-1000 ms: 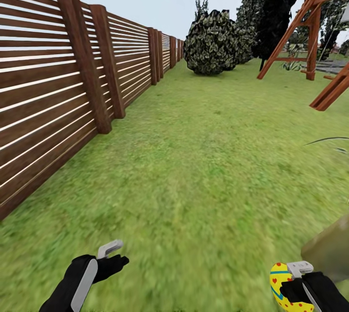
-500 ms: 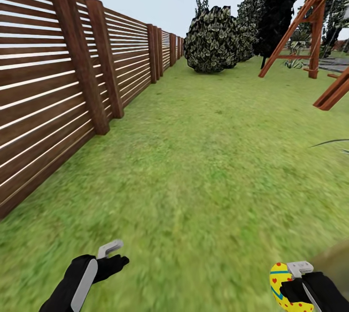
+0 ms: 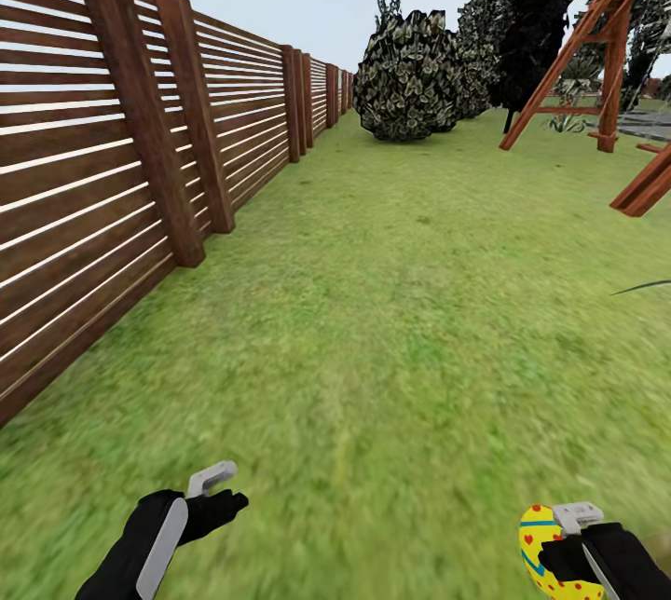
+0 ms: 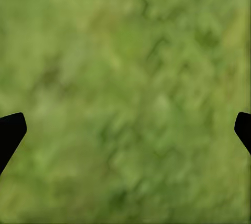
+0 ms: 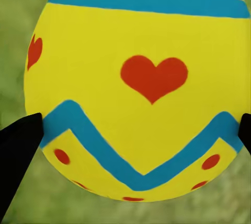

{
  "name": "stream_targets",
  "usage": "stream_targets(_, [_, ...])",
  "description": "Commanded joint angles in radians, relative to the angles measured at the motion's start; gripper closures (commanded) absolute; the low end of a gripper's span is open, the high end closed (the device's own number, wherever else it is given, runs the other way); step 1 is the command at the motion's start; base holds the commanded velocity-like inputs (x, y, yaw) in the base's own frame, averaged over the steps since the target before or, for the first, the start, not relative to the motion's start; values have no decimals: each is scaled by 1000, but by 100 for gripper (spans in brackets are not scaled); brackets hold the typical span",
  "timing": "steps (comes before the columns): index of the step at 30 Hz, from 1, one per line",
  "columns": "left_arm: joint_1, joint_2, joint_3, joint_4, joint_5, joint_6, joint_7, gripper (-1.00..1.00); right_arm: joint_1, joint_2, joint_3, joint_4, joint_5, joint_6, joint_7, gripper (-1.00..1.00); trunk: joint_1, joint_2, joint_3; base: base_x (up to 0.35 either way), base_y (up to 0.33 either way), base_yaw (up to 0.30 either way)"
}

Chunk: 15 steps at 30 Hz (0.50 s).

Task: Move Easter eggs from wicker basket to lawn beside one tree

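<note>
A slatted brown fence [image 3: 140,162] runs along the left, a round dark bush [image 3: 407,76] sits far ahead, wooden swing frame [image 3: 596,50] at right.

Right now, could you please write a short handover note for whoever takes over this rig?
Right gripper: shut on one Easter egg, carried low over the lawn.
Left gripper: open, nothing between its fingers, grass below.
Fence on the left, round bush and swing frame ahead.
Done: this egg is out of the basket.
Left: set it beside a tree; I cannot tell where the other eggs are.
</note>
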Motion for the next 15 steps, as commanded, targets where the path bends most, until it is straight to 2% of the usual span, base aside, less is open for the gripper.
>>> stream_targets(1, [0, -1, 0, -1, 11, 5, 9, -100, 0, 0, -3, -1, 10, 4, 9, 100, 0, 0, -1, 12, 0, 0])
stream_targets(15, [0, 0, 1, -1, 11, 5, 11, -100, 0, 0, -2, -1, 10, 4, 9, 100, 6, -3, -51, 1, 0, 0])
